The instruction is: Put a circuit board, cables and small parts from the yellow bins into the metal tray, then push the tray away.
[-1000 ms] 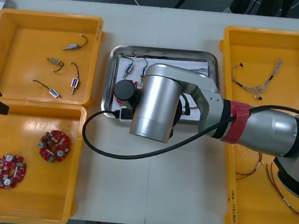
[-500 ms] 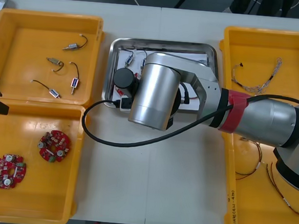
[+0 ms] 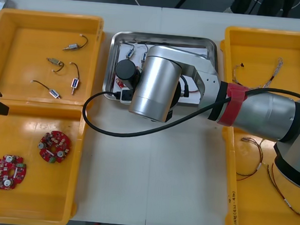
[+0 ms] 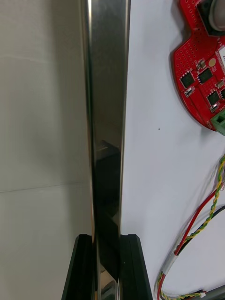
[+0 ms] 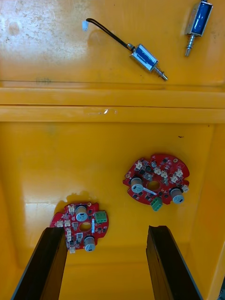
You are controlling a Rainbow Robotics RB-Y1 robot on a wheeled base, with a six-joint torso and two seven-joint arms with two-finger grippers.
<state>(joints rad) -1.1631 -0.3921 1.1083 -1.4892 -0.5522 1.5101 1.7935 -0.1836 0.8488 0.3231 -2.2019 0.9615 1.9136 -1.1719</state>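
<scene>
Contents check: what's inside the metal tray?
Visible in the metal tray: a red circuit board, a red and yellow cable, small metal parts. The right end effector clamps its rim; the right arm covers the middle.

Silver arm (image 3: pixel 154 89) w/ red band (image 3: pixel 232 104)

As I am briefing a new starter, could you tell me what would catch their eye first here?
The right arm lies across the metal tray mid-table, its right gripper shut on the tray's rim. The left gripper hangs open over two red circuit boards in a yellow bin.
</scene>
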